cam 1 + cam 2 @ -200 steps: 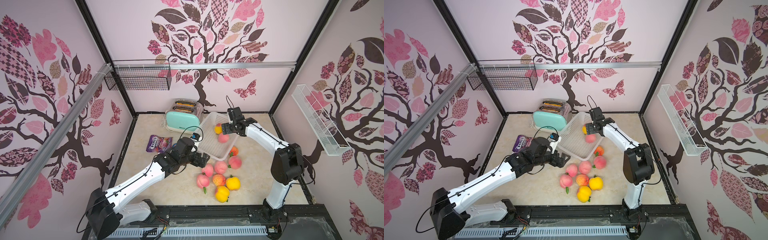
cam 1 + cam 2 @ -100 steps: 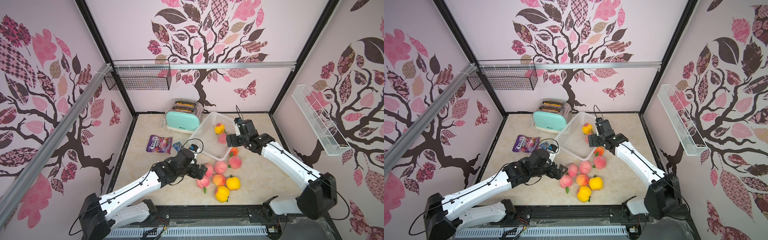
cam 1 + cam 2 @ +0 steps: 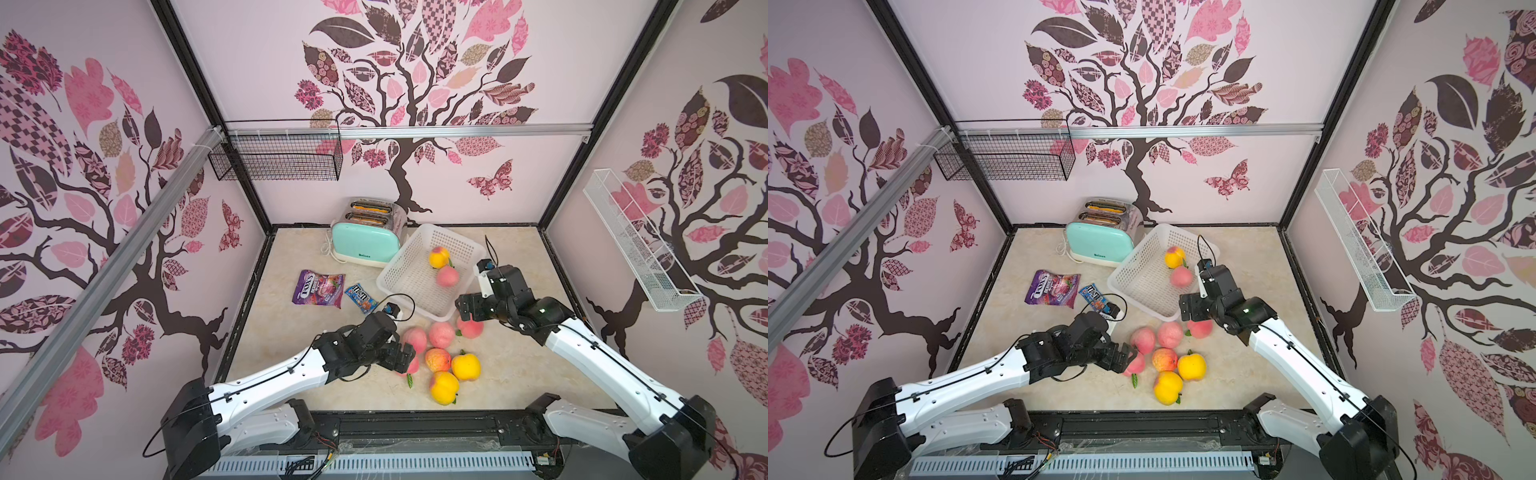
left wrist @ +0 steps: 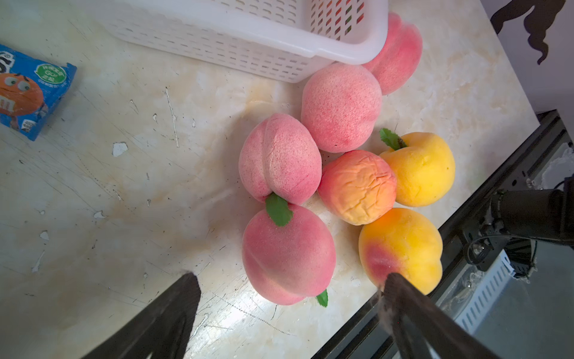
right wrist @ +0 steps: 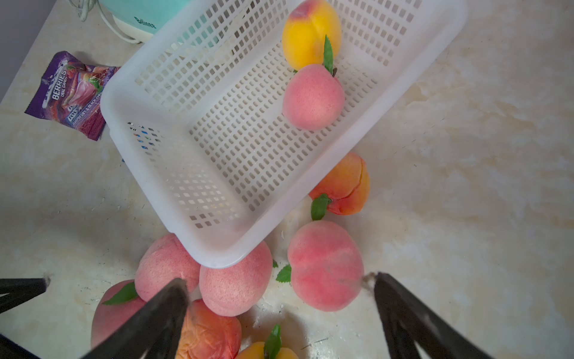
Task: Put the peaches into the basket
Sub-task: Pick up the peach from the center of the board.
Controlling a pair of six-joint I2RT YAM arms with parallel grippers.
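Marbled tabletop (image 3: 291, 257) carries a mint toaster (image 3: 365, 245), candy bag (image 3: 318, 288) and M&M's packet (image 3: 360, 296) left of the central white basket (image 3: 399, 266), which holds two peaches (image 3: 447, 276). Below it loose peaches (image 3: 441, 333) crowd under the left gripper (image 4: 290, 279) and right gripper (image 5: 276, 279), both spread wide, gripping nothing. The basket's rim half hides an orange-red peach (image 5: 344, 186).

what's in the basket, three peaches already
No, the basket holds only two: a yellow peach and a pink peach beside it.
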